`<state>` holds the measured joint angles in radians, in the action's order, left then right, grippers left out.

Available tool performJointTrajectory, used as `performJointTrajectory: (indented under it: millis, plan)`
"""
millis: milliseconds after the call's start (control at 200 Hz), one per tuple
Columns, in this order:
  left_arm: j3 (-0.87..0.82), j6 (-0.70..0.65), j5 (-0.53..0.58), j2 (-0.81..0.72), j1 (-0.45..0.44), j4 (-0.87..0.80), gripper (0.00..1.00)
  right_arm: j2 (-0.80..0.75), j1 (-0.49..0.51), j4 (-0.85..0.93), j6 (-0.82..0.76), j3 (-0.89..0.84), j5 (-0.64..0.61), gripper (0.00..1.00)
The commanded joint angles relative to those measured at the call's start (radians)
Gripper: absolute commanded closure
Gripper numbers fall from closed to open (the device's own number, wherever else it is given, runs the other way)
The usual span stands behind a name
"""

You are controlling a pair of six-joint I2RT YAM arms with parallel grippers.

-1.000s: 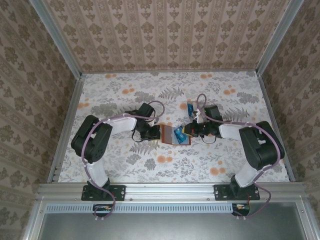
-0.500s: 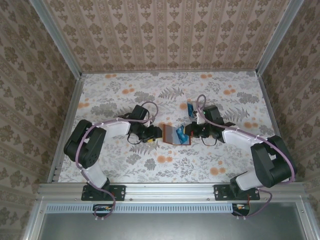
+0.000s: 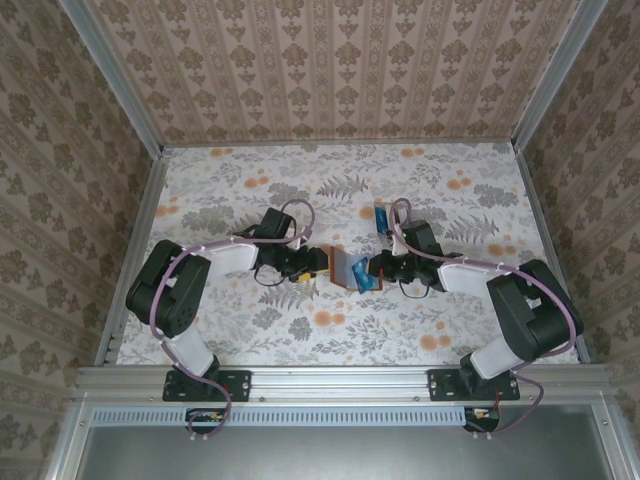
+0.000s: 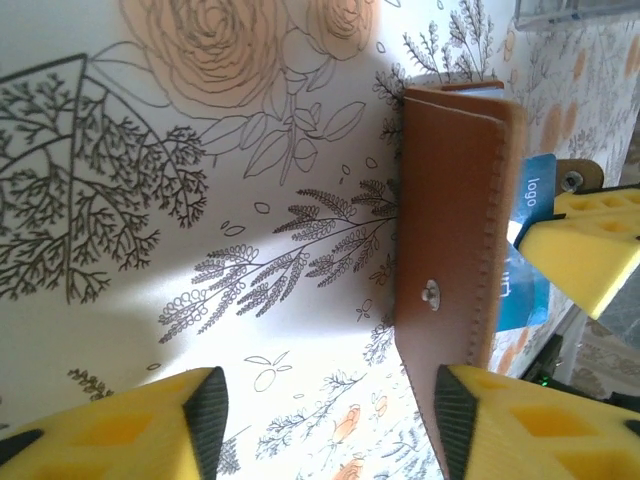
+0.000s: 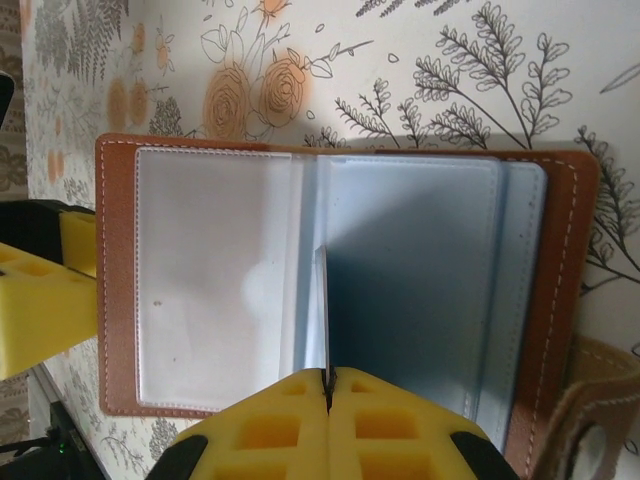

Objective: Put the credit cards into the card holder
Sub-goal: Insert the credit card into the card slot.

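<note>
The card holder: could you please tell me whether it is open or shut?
Open: the card holder shows both inner pocket panels side by side, and the right pincer grips a card edge-on.

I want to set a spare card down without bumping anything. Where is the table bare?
Bare: the table strip by the back wall, and the near strip before the card holder. Crowded: the middle, where the left end effector and the right end effector, pinching a credit card, meet at the holder; a loose card lies just behind.
</note>
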<state>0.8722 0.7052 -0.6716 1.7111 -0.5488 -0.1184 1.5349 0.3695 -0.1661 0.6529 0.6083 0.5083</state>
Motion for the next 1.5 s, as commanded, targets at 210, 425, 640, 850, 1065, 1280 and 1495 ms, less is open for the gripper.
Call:
performJointTrajectory:
  millis: [210,425,640,850,1065,1280,1495]
  plan:
    - [-0.016,0.001,-0.044,-0.038,0.035,0.005,0.43,0.089,0.003,-0.109,0.031,0.003,0.060,1.00]
    - [0.021,-0.018,-0.010,0.035,0.014,-0.039,0.67,0.105,0.003,-0.134,0.045,0.007,0.074,1.00]
    - [0.027,-0.051,-0.001,0.023,0.009,-0.061,1.00,0.087,0.003,-0.134,0.040,-0.007,0.082,1.00]
    - [0.026,-0.135,-0.013,0.017,0.009,-0.124,1.00,0.090,0.003,-0.149,0.031,-0.018,0.113,1.00]
    - [0.004,-0.185,-0.020,0.020,0.007,-0.158,1.00,0.114,0.003,-0.187,0.025,-0.021,0.174,1.00]
    - [0.013,-0.204,-0.019,0.029,0.009,-0.175,1.00,0.146,0.015,-0.219,0.028,-0.013,0.216,1.00]
    - [0.027,-0.222,-0.009,0.051,0.010,-0.189,1.00,0.169,0.022,-0.233,0.027,-0.012,0.212,1.00]
